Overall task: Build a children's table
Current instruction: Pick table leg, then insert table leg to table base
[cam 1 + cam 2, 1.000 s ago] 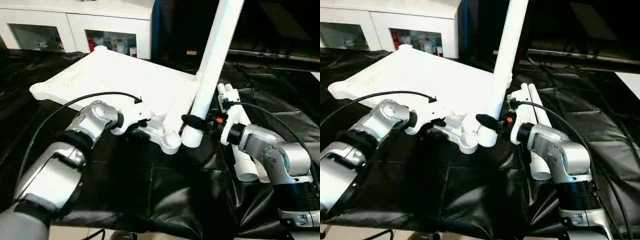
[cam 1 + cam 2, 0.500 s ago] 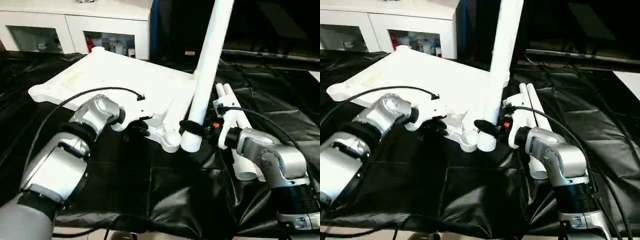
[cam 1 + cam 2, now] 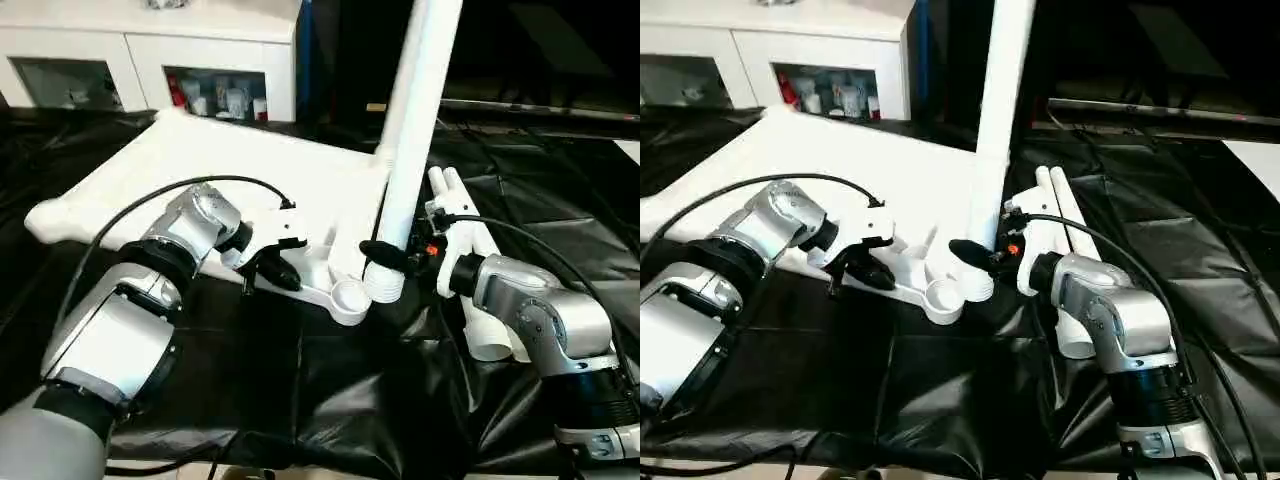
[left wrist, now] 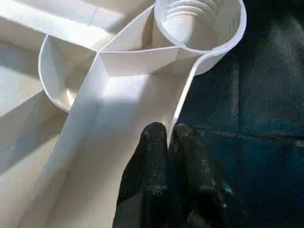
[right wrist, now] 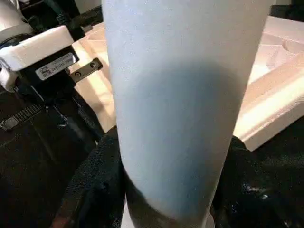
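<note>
The white plastic table top (image 3: 250, 175) lies underside up on black sheeting (image 3: 330, 380), its ribbed walls and a round threaded corner socket (image 4: 197, 21) showing at the near right corner. The left gripper (image 4: 170, 142) has its black fingers pressed together on the thin edge rib just short of that socket. The right gripper (image 3: 385, 255) clasps a long white tubular leg (image 3: 415, 120) near its flared lower end, holding it nearly upright just right of the socket. Two more legs (image 3: 465, 250) lie side by side on the sheeting to the right, behind the right arm.
</note>
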